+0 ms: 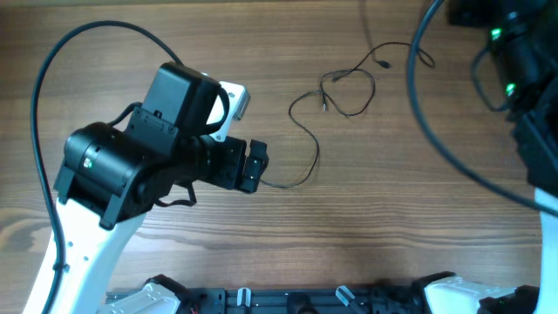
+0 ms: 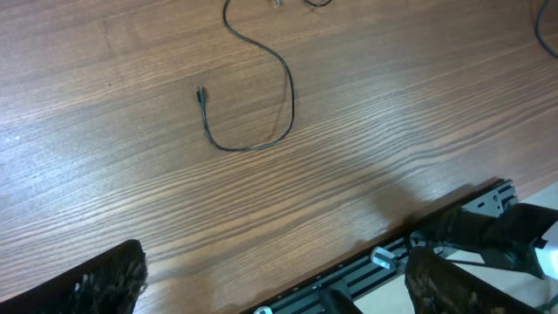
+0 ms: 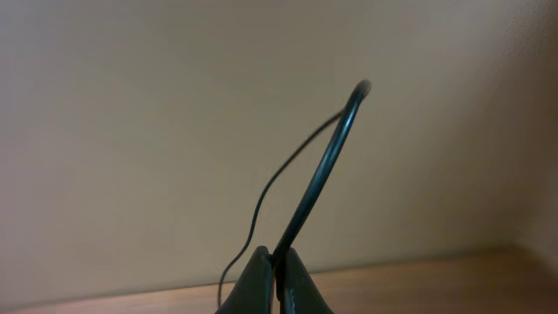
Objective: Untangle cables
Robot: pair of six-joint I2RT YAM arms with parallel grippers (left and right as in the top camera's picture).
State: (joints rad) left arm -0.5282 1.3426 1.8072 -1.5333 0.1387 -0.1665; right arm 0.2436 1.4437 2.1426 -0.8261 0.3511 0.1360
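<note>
The thin black cables [image 1: 349,87] lie in loose loops at the table's back middle. One strand [image 1: 307,139] curves down to a plug end by my left gripper [image 1: 255,166]. In the left wrist view that strand [image 2: 261,144] makes a U shape, and its plug [image 2: 200,90] lies well ahead of my left gripper [image 2: 275,283], which is open and empty. My right gripper [image 3: 276,270] is shut on a black cable [image 3: 323,166] that arcs up from the jaws, with a thinner strand hanging behind it. In the overhead view the right gripper is out of sight at the top right.
Thick black arm cables curve over the table at the left [image 1: 52,70] and the right [image 1: 436,113]. A black rail with clamps [image 1: 288,301] runs along the front edge and also shows in the left wrist view [image 2: 436,253]. The right arm [image 1: 523,87] fills the right edge.
</note>
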